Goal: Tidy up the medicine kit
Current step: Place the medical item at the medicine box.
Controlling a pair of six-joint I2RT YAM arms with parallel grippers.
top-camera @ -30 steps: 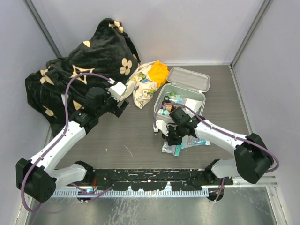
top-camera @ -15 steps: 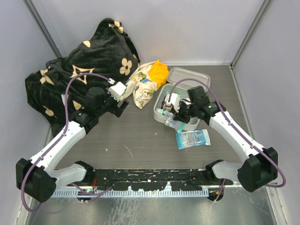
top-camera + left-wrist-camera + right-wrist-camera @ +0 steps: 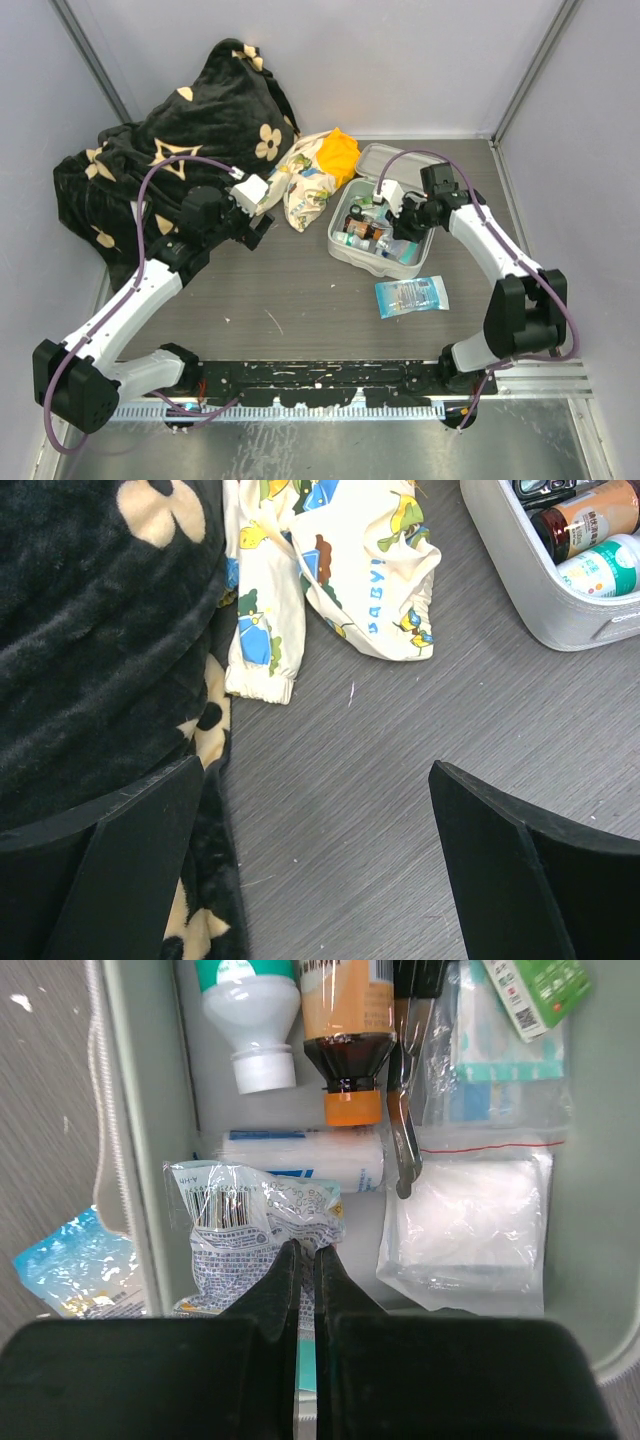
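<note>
The medicine kit (image 3: 345,250) is a pale grey zip case, lid open behind it, at the table's middle right. It holds a white bottle (image 3: 255,1020), a brown bottle (image 3: 345,1030), a white roll (image 3: 300,1157), a clear gauze pouch (image 3: 465,1220) and other packets. My right gripper (image 3: 308,1250) hovers over the kit's inside, shut on a crinkly printed packet (image 3: 250,1230) with a barcode. A blue packet (image 3: 411,295) lies on the table in front of the kit. My left gripper (image 3: 320,860) is open and empty above bare table beside the black blanket (image 3: 90,630).
A black blanket with cream flowers (image 3: 170,150) covers the back left. A printed baby cloth with an orange bundle (image 3: 315,170) lies left of the kit; the cloth also shows in the left wrist view (image 3: 340,570). Grey walls close in the table.
My right gripper has risen from the table in front of the kit and moved back over the kit with the printed packet. The blue packet stayed on the table. The left arm has not moved.
</note>
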